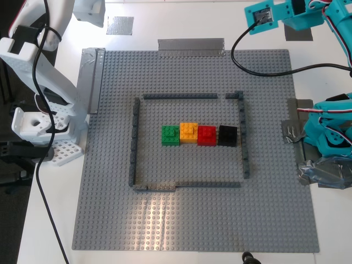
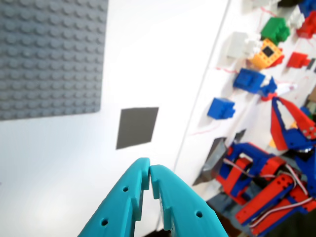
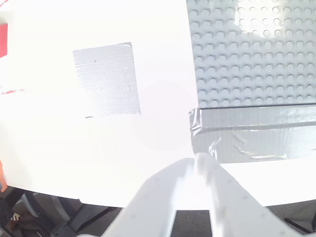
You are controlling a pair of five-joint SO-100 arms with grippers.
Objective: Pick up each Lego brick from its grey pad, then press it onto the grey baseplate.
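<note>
One very large square grey studded baseplate [image 1: 192,148] covers most of the white tabletop [image 1: 330,231] in front of you, with its far edge and both side edges fastened by strips of grey tape [image 1: 191,47]. On it you see a thin dark-grey rectangular wall outline [image 1: 133,143], and inside that outline four small square studded plastic bricks stand in one row, with a small gap between the red and black ones. From the exterior view's left they run bright green brick [image 1: 170,135], orange brick [image 1: 188,132], red brick [image 1: 207,135] and black brick [image 1: 227,135], so both bricks of your task sit pressed on the plate, at the two ends of the row.

The two grey pads lie bare on the tabletop beyond the plate's far edge. You find the silvery grey square pad [image 1: 120,25] near the far corner on the exterior view's left, and the dark grey square pad [image 1: 298,33] near the far corner on the exterior view's right, partly under the teal arm.

My first gripper [image 2: 149,173], teal plastic, hangs over the white top just short of the dark grey pad [image 2: 137,127], with its jaws brought together and nothing between them. My second gripper [image 3: 197,165], white plastic, hangs near the silvery pad [image 3: 106,80] beside the taped edge of the plate; its jaws look closed and empty, though glare washes out the tips.
</note>
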